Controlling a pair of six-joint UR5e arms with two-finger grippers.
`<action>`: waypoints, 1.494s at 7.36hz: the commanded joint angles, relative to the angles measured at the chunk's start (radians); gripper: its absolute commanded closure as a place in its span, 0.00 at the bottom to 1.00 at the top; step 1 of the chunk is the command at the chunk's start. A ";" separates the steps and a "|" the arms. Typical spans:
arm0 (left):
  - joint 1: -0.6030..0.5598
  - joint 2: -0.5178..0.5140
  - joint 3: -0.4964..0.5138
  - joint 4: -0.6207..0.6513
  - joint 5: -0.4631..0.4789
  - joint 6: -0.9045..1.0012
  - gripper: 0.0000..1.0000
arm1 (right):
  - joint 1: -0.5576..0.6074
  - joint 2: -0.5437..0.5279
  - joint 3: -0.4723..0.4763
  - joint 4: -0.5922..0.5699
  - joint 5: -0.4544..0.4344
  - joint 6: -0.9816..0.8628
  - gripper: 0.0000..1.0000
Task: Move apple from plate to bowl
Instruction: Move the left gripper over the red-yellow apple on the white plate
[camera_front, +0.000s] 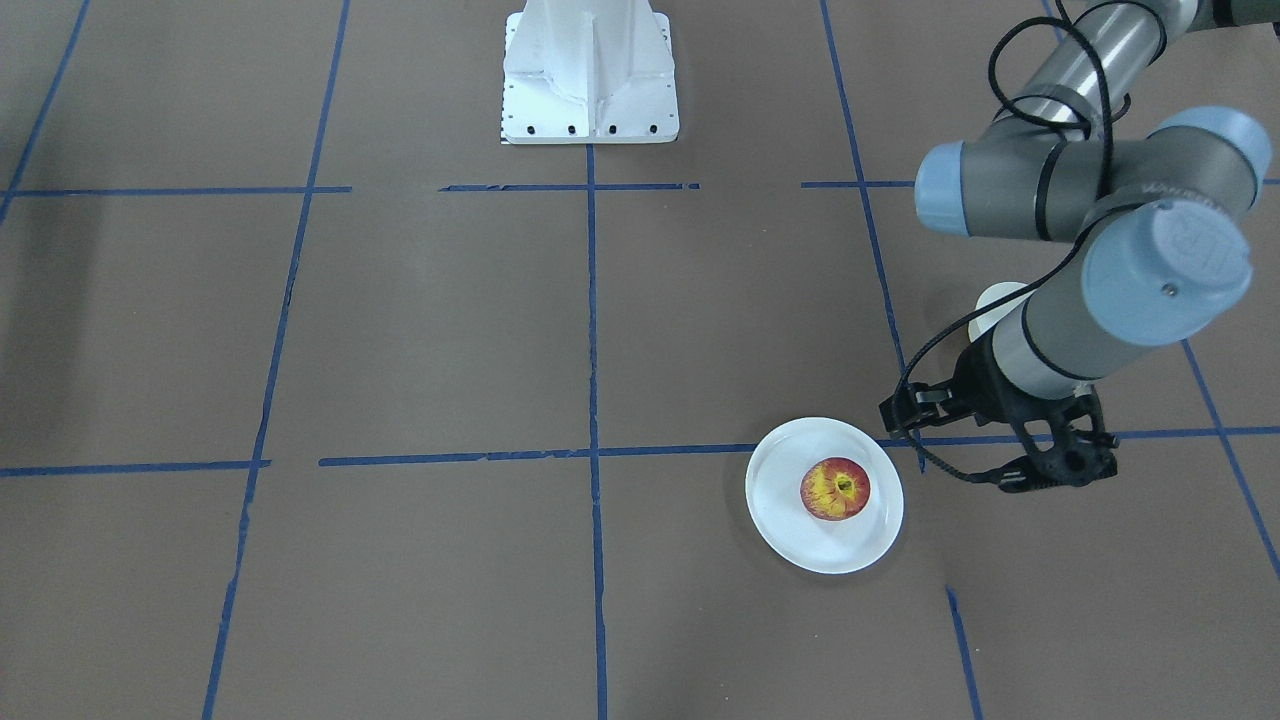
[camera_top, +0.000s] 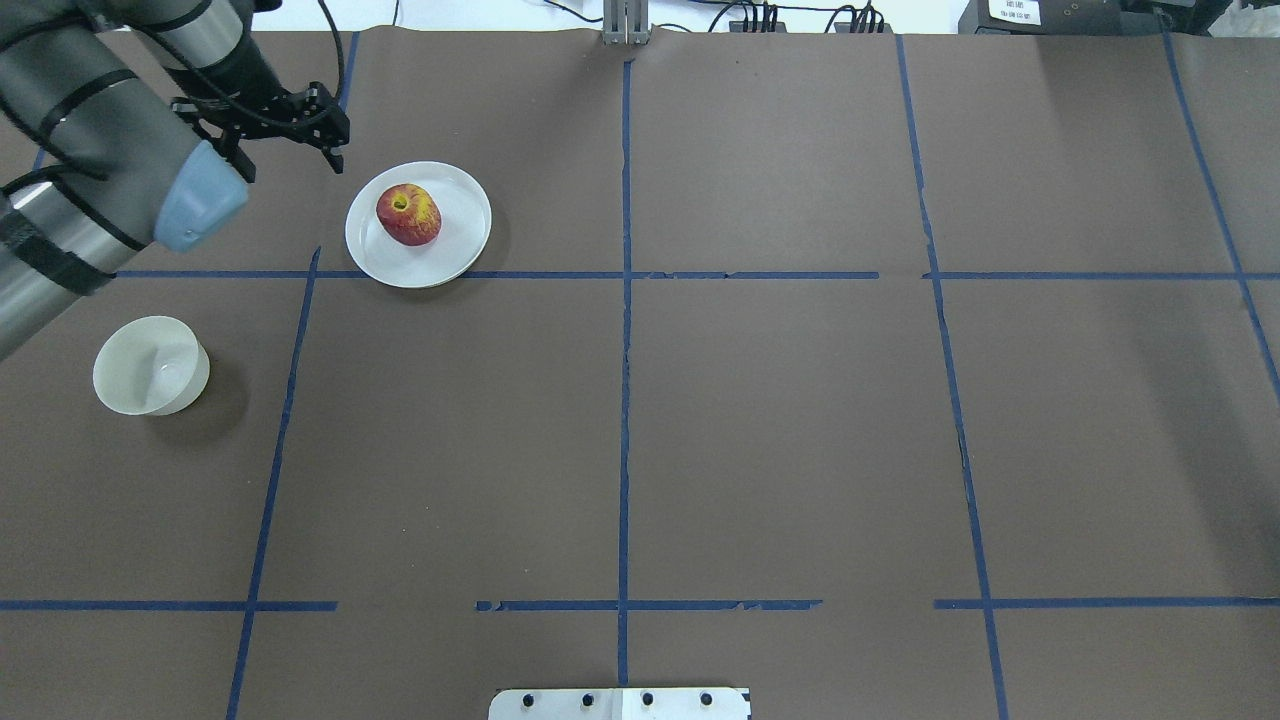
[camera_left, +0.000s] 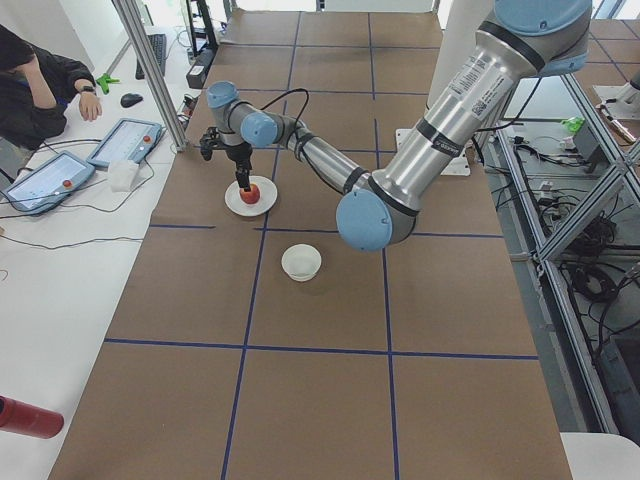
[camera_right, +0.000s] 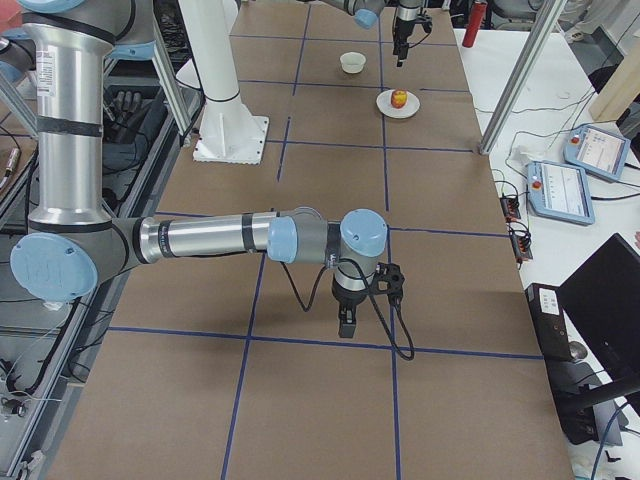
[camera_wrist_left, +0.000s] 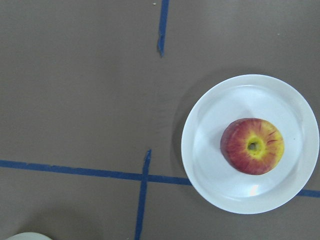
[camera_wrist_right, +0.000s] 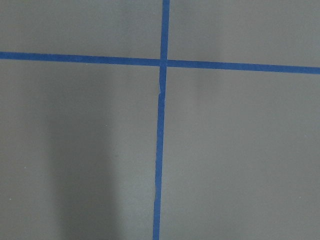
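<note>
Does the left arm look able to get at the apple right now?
Probably yes: the left end effector hangs just beside the plate, and the apple sits uncovered with nothing between them.

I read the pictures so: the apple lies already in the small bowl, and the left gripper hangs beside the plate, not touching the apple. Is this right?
Not quite. The apple lies on the plate, not in the bowl, which is empty; the overhead exterior view shows it. The left gripper does hang beside the plate, not touching the apple.
</note>
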 joint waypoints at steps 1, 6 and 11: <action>0.043 -0.154 0.288 -0.222 0.054 -0.109 0.00 | 0.000 0.000 0.000 0.000 0.000 0.000 0.00; 0.094 -0.164 0.370 -0.313 0.061 -0.137 0.00 | 0.000 0.000 0.000 0.002 0.000 0.000 0.00; 0.080 -0.157 0.368 -0.307 0.087 -0.092 0.00 | 0.000 0.000 0.000 0.000 0.000 0.000 0.00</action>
